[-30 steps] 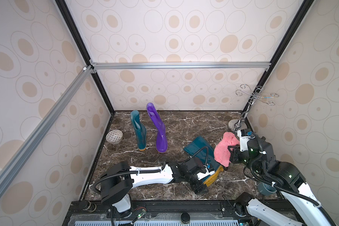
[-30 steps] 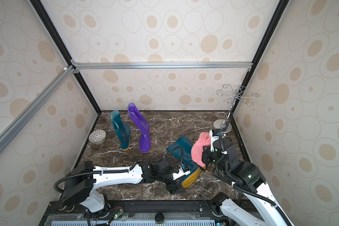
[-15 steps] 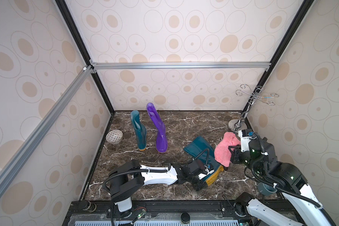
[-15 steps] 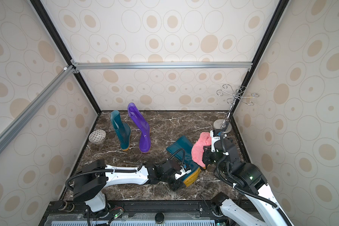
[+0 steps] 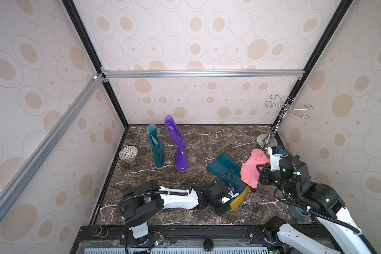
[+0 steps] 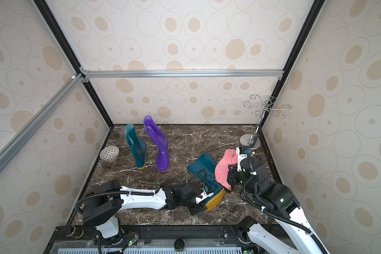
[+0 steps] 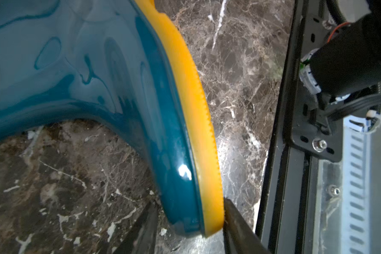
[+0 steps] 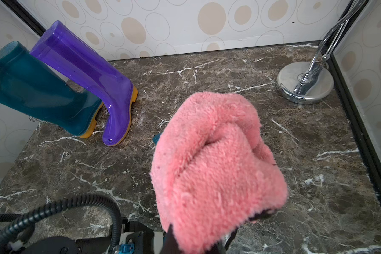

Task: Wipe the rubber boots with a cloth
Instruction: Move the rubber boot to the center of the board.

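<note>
One dark teal rubber boot (image 5: 223, 169) (image 6: 204, 169) lies on its side near the front right, its yellow sole (image 7: 191, 88) facing the front rail. My left gripper (image 5: 231, 201) (image 7: 190, 203) is open and straddles its toe. One finger touches the sole and a small gap separates the other from the upper. My right gripper (image 5: 261, 173) (image 8: 198, 237) is shut on the bunched pink cloth (image 5: 252, 169) (image 8: 213, 167), held just right of the lying boot's shaft. A second teal boot (image 5: 157, 149) (image 8: 35, 92) and a purple boot (image 5: 179, 149) (image 8: 92, 77) stand upright at the back left.
A patterned bowl (image 5: 128, 153) sits by the left wall. A chrome hook stand (image 5: 265, 139) (image 8: 305, 81) occupies the back right corner. A grey cup (image 5: 298, 213) sits under my right arm. The black front rail (image 7: 295, 176) runs close to the lying boot's sole.
My left arm has reached further right and its jaws have narrowed around the lying boot's toe. The right gripper and cloth have hardly moved.
</note>
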You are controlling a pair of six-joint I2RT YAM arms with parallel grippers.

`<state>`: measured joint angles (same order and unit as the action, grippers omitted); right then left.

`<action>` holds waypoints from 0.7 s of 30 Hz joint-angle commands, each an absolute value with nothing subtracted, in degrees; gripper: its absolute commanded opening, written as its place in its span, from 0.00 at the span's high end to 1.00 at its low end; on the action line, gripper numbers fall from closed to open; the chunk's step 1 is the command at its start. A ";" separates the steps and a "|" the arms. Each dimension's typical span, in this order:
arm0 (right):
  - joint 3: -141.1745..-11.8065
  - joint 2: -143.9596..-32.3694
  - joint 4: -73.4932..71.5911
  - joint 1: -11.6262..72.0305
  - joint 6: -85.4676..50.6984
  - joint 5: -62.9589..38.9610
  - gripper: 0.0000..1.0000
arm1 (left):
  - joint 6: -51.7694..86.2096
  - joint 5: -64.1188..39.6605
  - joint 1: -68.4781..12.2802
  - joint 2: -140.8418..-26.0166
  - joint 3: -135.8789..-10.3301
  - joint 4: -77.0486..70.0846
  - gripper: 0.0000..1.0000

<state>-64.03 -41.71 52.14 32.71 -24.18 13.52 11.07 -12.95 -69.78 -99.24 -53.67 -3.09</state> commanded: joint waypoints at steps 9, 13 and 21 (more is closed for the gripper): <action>-61.62 -40.84 51.22 32.63 -26.25 12.19 1.00 | 11.66 -11.98 -70.10 -100.09 -53.44 -4.66 0.71; -60.73 -41.30 50.20 32.64 -27.17 9.89 1.00 | 9.88 -9.12 -69.99 -97.92 -52.94 -1.27 0.93; -54.63 -45.39 43.03 32.67 -33.52 0.18 1.00 | 6.58 -0.62 -68.29 -88.99 -49.46 8.84 1.00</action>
